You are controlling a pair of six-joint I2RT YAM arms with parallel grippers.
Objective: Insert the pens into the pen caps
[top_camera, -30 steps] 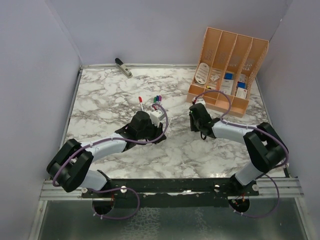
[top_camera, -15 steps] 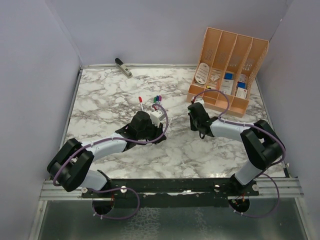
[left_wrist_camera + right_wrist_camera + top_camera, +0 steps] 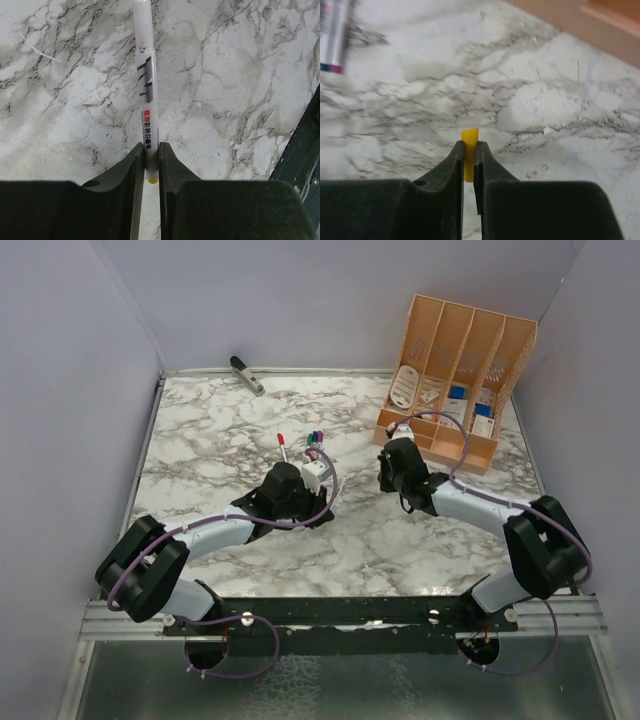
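My left gripper [image 3: 151,147] is shut on the near end of a white pen [image 3: 145,75] with black lettering and a yellow butt; the barrel points away over the marble. My right gripper [image 3: 468,146] is shut on a small yellow pen cap [image 3: 469,136] that sticks out past its fingertips, just above the tabletop. From above, the left gripper [image 3: 287,472] sits mid-table with a pen [image 3: 284,448] reaching beyond it, and the right gripper [image 3: 392,455] is to its right. More pens [image 3: 315,440] with green, purple and blue ends lie beside the left gripper. One purple-ended pen [image 3: 332,35] shows blurred in the right wrist view.
An orange desk organizer [image 3: 455,370] with small items stands at the back right, close behind the right gripper. A grey clip-like tool [image 3: 246,374] lies at the back left edge. Purple walls enclose the marble table [image 3: 220,430].
The right gripper's jaws closed onto the yellow cap, and the right arm's elbow swung out to the right. The left arm stayed still with its pen.
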